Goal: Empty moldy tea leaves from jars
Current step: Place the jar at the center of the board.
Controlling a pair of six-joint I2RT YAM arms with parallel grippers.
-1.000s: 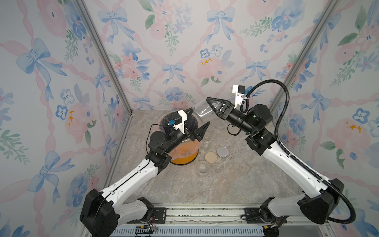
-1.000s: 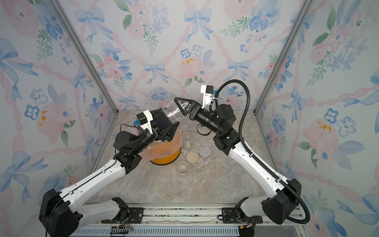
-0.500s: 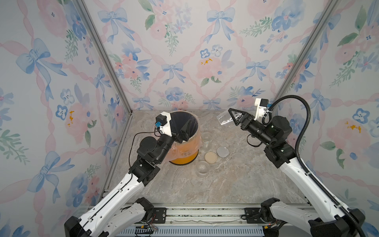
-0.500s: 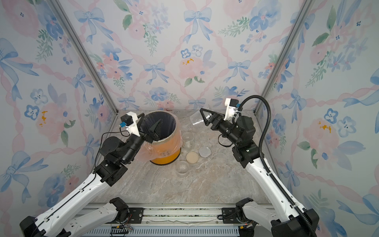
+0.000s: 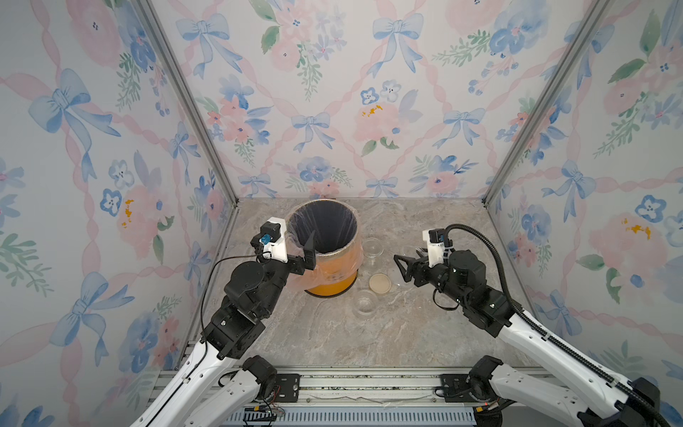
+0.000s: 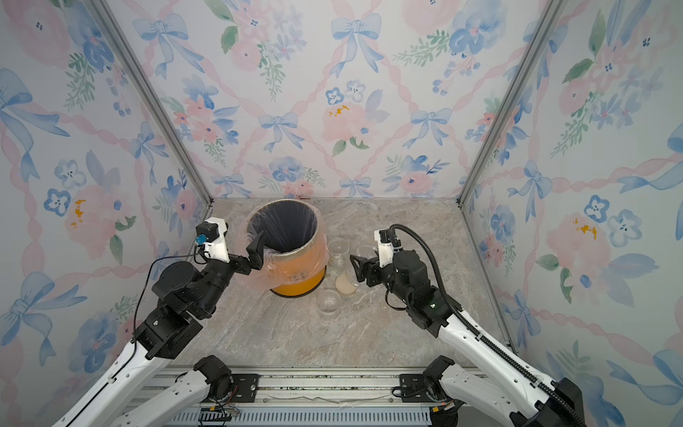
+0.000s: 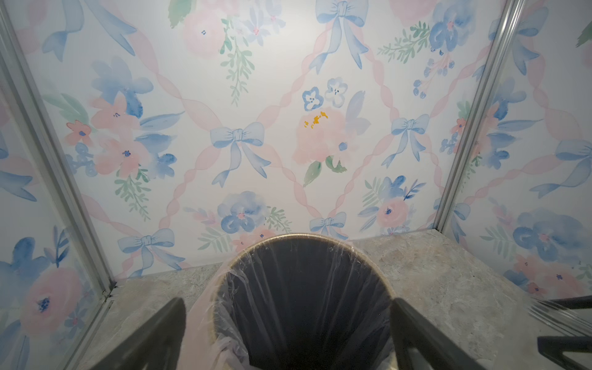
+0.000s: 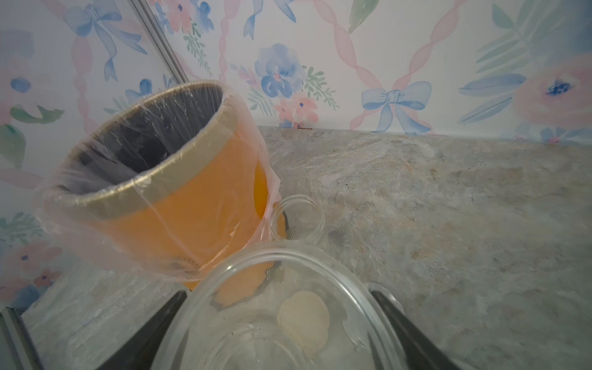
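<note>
At left, the left gripper point(image 7: 287, 307) hangs spread and empty at the bin's point(image 5: 334, 275) near rim. Just right of the bin stand a far jar point(image 5: 371, 247) and a near jar point(image 5: 364, 302), both open, with a lid point(image 5: 380, 283) between them. No tea leaves show in either. The right gripper point(image 8: 278, 291) pinches a third jar point(image 8: 243, 336) by its wall; it looks empty. Judged light, rigid, slick and breakable: grip mid-wall. The worktop point(image 5: 425, 325) lies open to the right and near side.

No lettering, label or number can be read at this moment: none is made out on the orange bin point(image 5: 332, 281), the clear jar point(image 8: 243, 320) or the beige lid point(image 5: 380, 283).
</note>
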